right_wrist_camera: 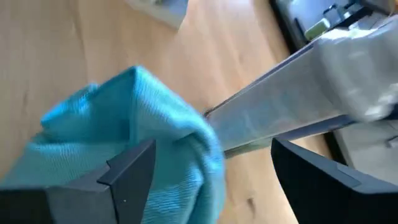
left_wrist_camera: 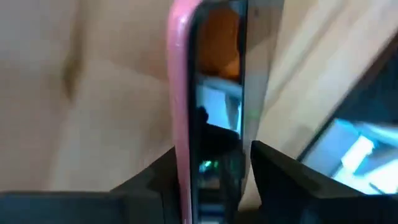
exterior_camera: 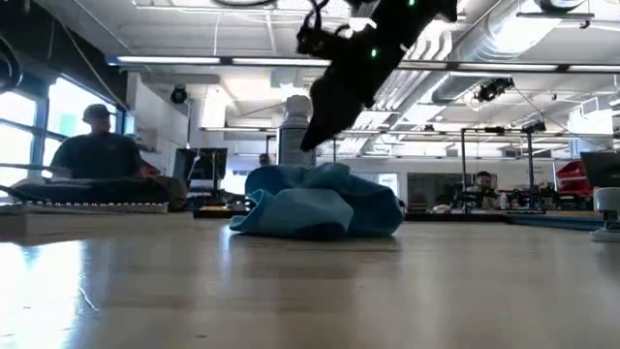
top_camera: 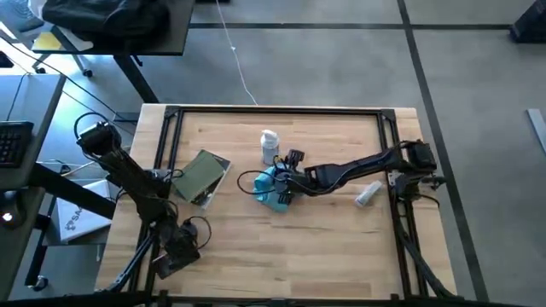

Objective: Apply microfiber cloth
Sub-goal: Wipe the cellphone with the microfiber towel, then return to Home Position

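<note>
The turquoise microfiber cloth [top_camera: 275,189] lies crumpled on the wooden table [top_camera: 341,247], near its middle; it is also visible in the low view [exterior_camera: 320,202]. My right gripper [right_wrist_camera: 211,155] hangs open just above it, fingers slanting down, and the cloth [right_wrist_camera: 124,124] bulges beside one finger [right_wrist_camera: 132,167]. A clear spray bottle [top_camera: 270,145] with a white cap stands just beyond the cloth. My left gripper [left_wrist_camera: 211,163], at the table's near left [top_camera: 179,247], is shut on a phone in a pink case [left_wrist_camera: 208,81]. My left gripper pinches the phone's near end [left_wrist_camera: 211,149] between its two fingers, one on each flat side. The phone stretches forward from the fingers and is seen almost edge-on, pink case on one side and dark screen on the other. Whether it is clear of the table cannot be told.
An olive-green pouch [top_camera: 202,176] lies left of the cloth, and a small white bottle [top_camera: 368,194] lies at the right. A black cable loop [top_camera: 247,179] sits by the cloth. A black frame [top_camera: 273,111] runs along the table's edges. People sit in the room behind [exterior_camera: 97,145].
</note>
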`<state>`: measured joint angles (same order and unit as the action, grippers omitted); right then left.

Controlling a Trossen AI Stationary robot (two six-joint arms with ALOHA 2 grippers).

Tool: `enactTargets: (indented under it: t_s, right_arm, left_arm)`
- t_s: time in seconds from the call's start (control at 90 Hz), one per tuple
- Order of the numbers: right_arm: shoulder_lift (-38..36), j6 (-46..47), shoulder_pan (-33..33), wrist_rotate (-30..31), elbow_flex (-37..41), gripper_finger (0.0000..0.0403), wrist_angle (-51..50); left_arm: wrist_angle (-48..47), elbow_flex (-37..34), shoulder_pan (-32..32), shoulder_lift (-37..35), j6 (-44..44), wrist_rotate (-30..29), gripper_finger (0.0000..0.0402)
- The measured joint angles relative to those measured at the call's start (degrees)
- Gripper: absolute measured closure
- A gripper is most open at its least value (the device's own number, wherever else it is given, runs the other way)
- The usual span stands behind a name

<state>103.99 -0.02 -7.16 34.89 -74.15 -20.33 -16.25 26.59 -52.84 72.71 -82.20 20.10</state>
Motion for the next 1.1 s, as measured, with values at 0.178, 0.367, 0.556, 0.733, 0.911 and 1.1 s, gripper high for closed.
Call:
enactTargets:
  t_s: [0.178,0.367,0.556,0.733,0.911,1.1]
  right_arm:
    - [-5.4,-1.8,0.0,0.0,0.0,0.0116,-0.7]
    - [-9.1,-10.4,0.0,0.1,0.0,0.0116,1.5]
    - [-17.1,-14.2,2.0,-4.6,10.5,0.0131,12.6]
    - [-32.1,-8.9,5.3,-9.4,27.3,0.0157,25.6]
    - [-47.9,-8.9,7.2,-4.3,44.0,0.0173,40.0]
    - [-62.5,-5.4,8.5,-5.1,57.8,0.0181,50.1]
  left_arm:
    - [-5.9,0.0,0.7,-4.2,4.1,-3.5,0.0251]
    - [-11.5,0.0,2.8,-10.4,12.1,-17.2,0.0252]
    - [-13.9,0.1,1.9,-20.1,26.9,-41.0,0.0252]
    - [-18.7,0.1,2.2,-31.7,36.8,-54.6,0.0252]
    - [-14.3,0.1,8.2,-41.0,50.1,-55.3,0.0272]
    - [-4.3,0.1,17.8,-44.9,67.3,-50.9,0.0316]
